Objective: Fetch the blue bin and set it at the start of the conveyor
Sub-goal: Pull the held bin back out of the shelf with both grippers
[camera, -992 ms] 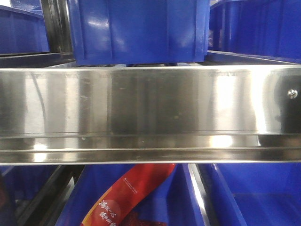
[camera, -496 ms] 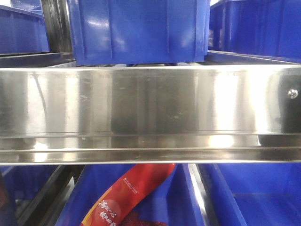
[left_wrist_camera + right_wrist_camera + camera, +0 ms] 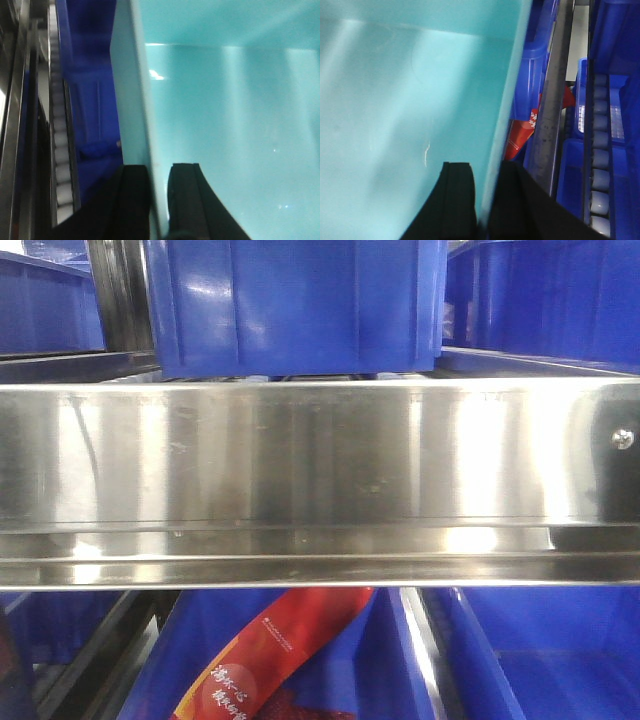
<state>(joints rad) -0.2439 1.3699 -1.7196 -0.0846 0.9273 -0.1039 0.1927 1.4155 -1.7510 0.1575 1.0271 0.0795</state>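
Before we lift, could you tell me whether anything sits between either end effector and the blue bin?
Nothing visible does: the left end effector and right end effector each already grip a wall of the blue bin.

The left gripper [image 3: 159,168] comes up from the bottom edge of its wrist view. Its two black fingers [image 3: 133,200] stand side by side and nearly parallel, one inside the bin [image 3: 225,125] and one outside. The jaws are closed onto the thin wall between them. The right gripper [image 3: 484,165] is posed the same way, its dark fingers [image 3: 457,200] straddling and pinching a wall, with the inner finger against the tub's pale inside face.
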